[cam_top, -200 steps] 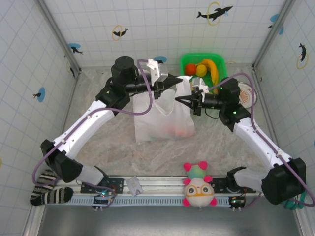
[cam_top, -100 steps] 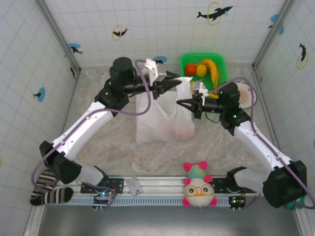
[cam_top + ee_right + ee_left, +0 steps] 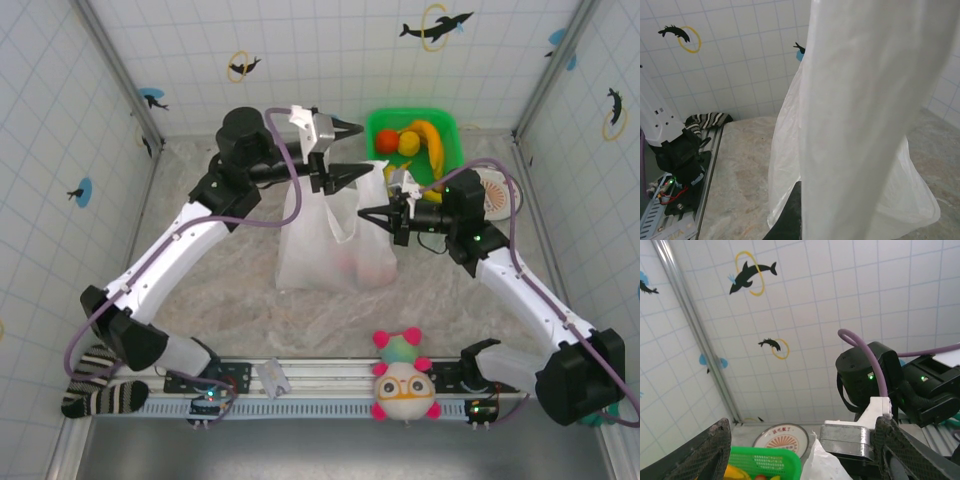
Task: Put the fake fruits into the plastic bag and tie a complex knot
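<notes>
Left gripper (image 3: 360,150) hovers with its jaws spread wide just beside the top of the plastic bag (image 3: 325,245), gripping nothing (in its wrist view the parted fingers (image 3: 700,450) frame wall tiles). Right gripper (image 3: 366,212) is clenched on the bag's right handle strap, apparently to hold the bag upright with its mouth lifted. The bag stands mid-table, with reddish fake fruits (image 3: 370,268) showing faintly through its lower part. An orange (image 3: 386,138) and bananas (image 3: 430,142) lie in the green basket (image 3: 450,125) behind it, so loading looks unfinished, and no knot is tied yet.
</notes>
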